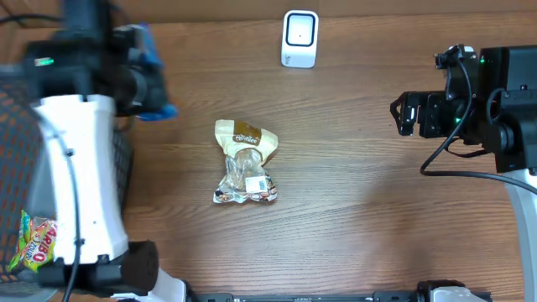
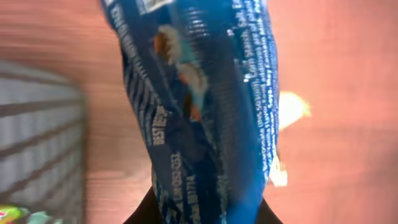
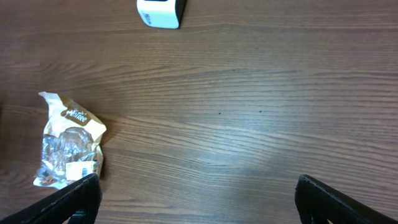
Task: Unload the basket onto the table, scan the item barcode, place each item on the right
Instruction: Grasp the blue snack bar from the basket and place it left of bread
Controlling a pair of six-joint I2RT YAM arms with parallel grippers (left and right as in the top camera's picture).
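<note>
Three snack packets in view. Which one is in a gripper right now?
The blue packet, clamped in the left gripper. The tan-and-clear packet lies loose on the table, and the yellow-green packet sits in the mesh basket.

Glossy blue plastic packet (image 2: 205, 112), wood-grain table (image 3: 249, 93)

Your blue packet (image 2: 205, 112) is held up off the table. It fills the middle of the left wrist view lengthwise, crinkled and glossy, with white print running along it and a snack picture near its upper part. From overhead only a blue edge of it shows, at the far left.

The white scanner (image 1: 299, 38) stands at the far edge of the table near the middle, well apart from the packet.

A gold-and-clear bag (image 1: 245, 164) lies flat mid-table, gold end toward the scanner, with a small white label on its near half.
</note>
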